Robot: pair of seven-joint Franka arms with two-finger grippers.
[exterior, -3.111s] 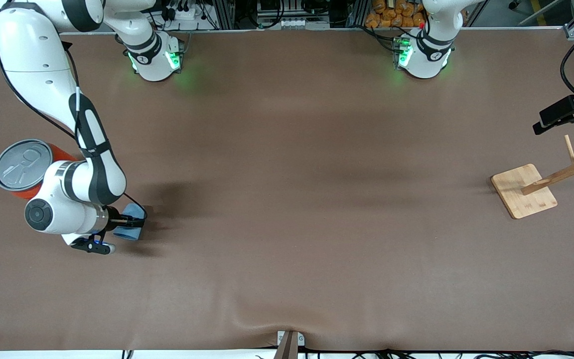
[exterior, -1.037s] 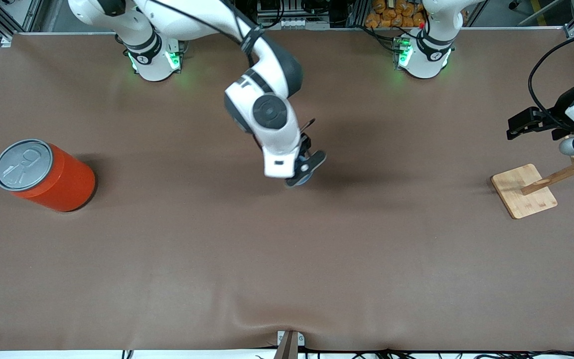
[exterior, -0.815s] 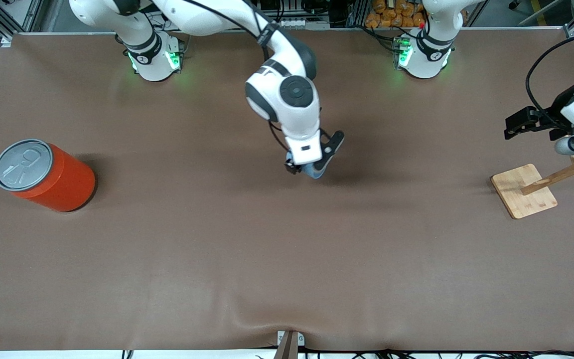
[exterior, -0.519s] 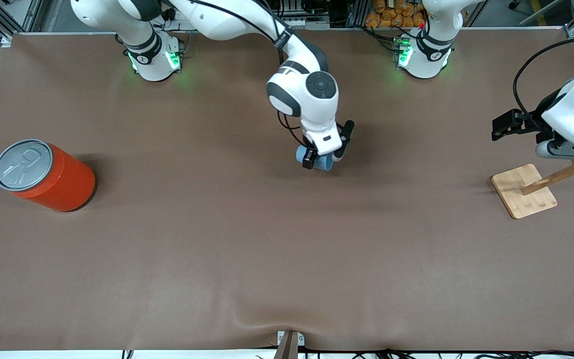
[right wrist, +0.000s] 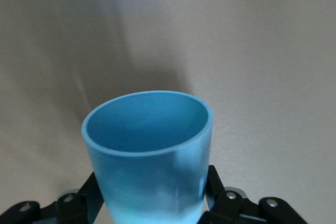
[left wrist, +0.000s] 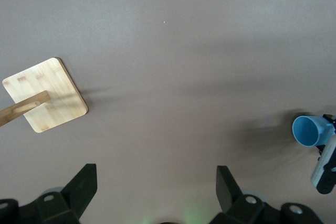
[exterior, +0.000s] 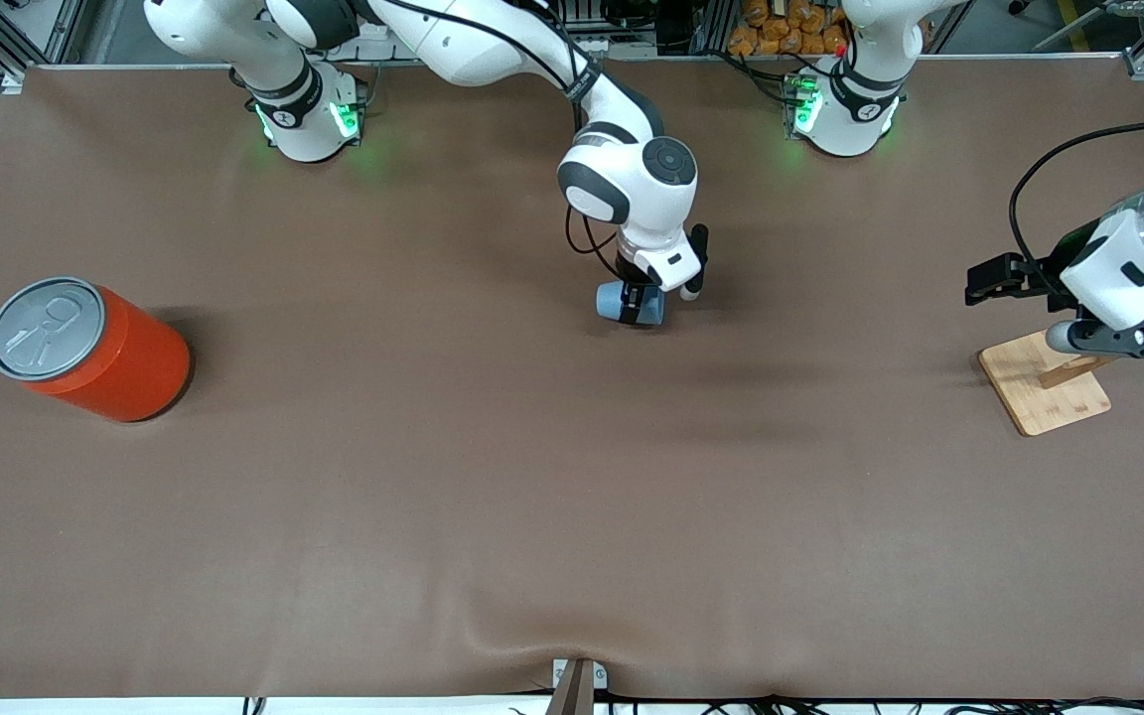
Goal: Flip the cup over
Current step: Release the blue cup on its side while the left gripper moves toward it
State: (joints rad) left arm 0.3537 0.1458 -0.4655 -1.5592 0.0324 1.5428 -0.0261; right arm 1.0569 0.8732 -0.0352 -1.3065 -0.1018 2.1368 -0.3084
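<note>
- The cup [exterior: 629,302] is a small light-blue tumbler of plain matte plastic, tapered, with no handle; its round open mouth [right wrist: 148,121] shows a smooth, bare inside in the right wrist view.
- It is held off the table [exterior: 493,497] over the brown cloth's middle, well apart from the orange can [exterior: 85,349] and toward the left arm's end from it.
- The right gripper [exterior: 647,298] has its black fingers [right wrist: 216,188] clamped on the cup's narrower lower part; the base is hidden between them.
- In the front view a black gripper finger covers part of the cup, so its tilt is hard to judge.
- The orange can is a big upright cylinder with a grey pull-tab lid.
- The cloth is smooth, with a slight ripple at the edge nearest the front camera.
- The left gripper [left wrist: 157,192] hangs with its jaws wide apart over the wooden stand [exterior: 1044,382], a pale square base with slanted pegs, partly hidden by the arm and cut off at the picture's edge.
</note>
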